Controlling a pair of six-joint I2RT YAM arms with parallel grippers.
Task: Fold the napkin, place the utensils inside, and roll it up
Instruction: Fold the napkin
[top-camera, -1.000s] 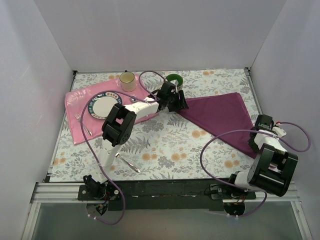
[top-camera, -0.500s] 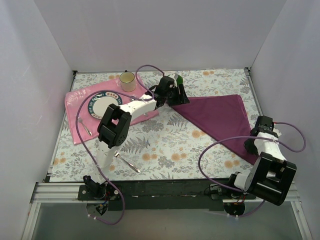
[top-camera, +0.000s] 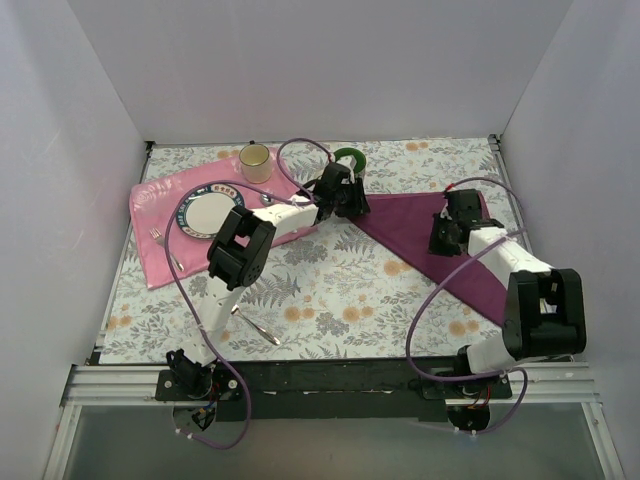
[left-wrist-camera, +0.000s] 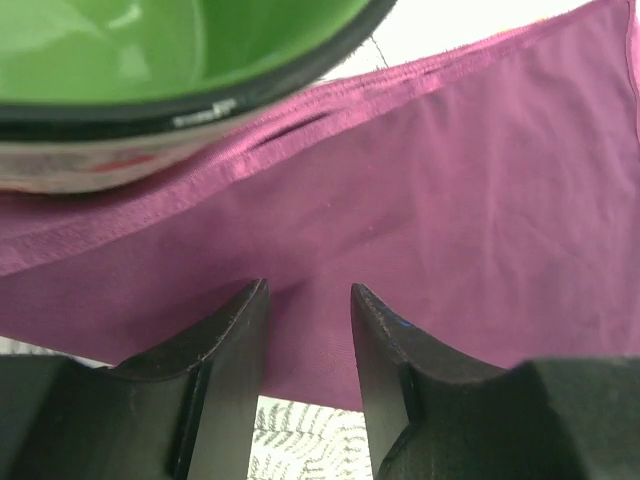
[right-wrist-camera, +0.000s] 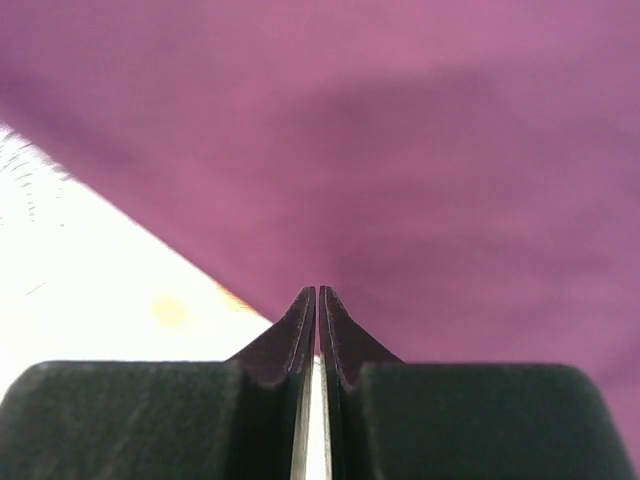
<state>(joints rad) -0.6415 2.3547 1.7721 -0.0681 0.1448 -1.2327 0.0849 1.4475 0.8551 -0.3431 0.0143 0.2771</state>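
Note:
The dark purple napkin (top-camera: 408, 226) lies folded into a triangle on the right half of the table. My left gripper (top-camera: 345, 200) is open over its left corner, jaws astride the cloth (left-wrist-camera: 480, 180) and its near edge, right next to the green mug (left-wrist-camera: 150, 50). My right gripper (top-camera: 443, 237) is shut and empty, low over the middle of the napkin (right-wrist-camera: 420, 150) near its diagonal edge. The fork (top-camera: 168, 251) lies on the pink mat's left part. A second fork lies on the table beside the left arm's base.
The green mug (top-camera: 349, 156) stands behind the napkin's left corner. A pink mat (top-camera: 158, 200) at the left holds a round plate (top-camera: 210, 212). A gold cup (top-camera: 255, 161) stands on the mat's back part. White walls enclose the floral table (top-camera: 340, 290).
My right gripper moved from the napkin's near right corner up and left to its middle. My left gripper shifted slightly at the left corner. The napkin now lies as a flat triangle.

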